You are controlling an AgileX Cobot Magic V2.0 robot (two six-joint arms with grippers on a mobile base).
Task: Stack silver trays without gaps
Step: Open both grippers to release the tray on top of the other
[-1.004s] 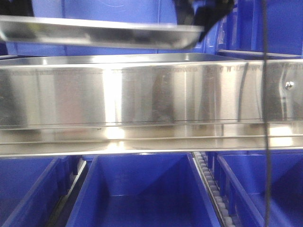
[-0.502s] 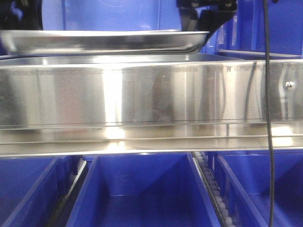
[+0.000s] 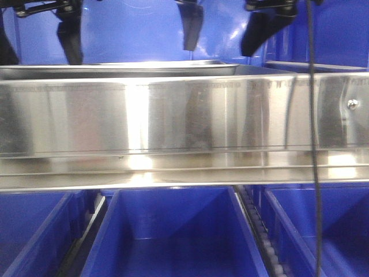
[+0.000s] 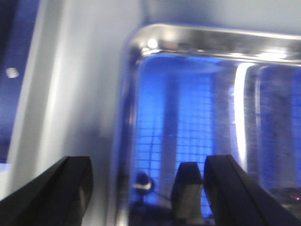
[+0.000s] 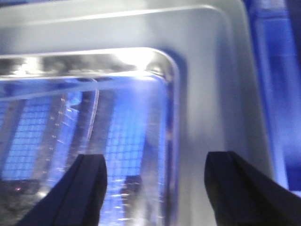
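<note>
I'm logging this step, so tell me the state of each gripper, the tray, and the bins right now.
Left gripper: open, above the tray's rim, holding nothing.
Right gripper: open, above the tray's rim, holding nothing.
Top tray: released, lying flat in the larger pan; gaps cannot be told.
Blue bins: upright, what shows is empty.

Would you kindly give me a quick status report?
Both end effectors open, above the trays. Upper silver tray nested in larger tray. Nothing obstructing.
</note>
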